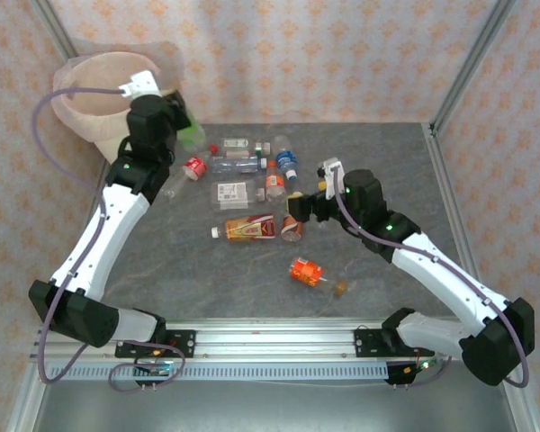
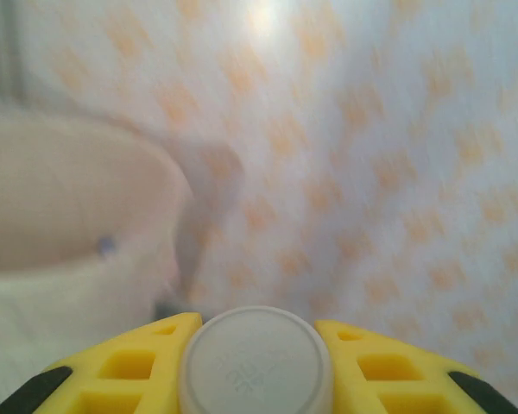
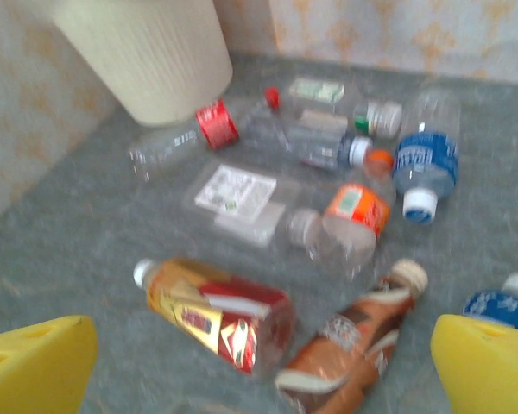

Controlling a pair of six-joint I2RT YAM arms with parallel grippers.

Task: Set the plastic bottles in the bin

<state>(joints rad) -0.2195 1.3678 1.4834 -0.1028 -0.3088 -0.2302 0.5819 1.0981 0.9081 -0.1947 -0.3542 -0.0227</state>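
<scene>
Nearest you, a crushed orange bottle [image 1: 306,271] lies alone on the bench [image 1: 189,270]. Beyond it, the right gripper [image 1: 299,209] hangs with its jaws spread wide and empty above the brown bottle [image 3: 354,345] and the red-and-gold bottle [image 3: 220,319]. Farther out, the left gripper [image 1: 180,117] is clamped on a white-capped bottle [image 2: 255,362] just beside the bin [image 1: 83,126], whose mouth lies to the gripper's left. Carry this bottle fully over the mouth before you release it. Opening here would probably drop it onto the rim or the bench.
</scene>
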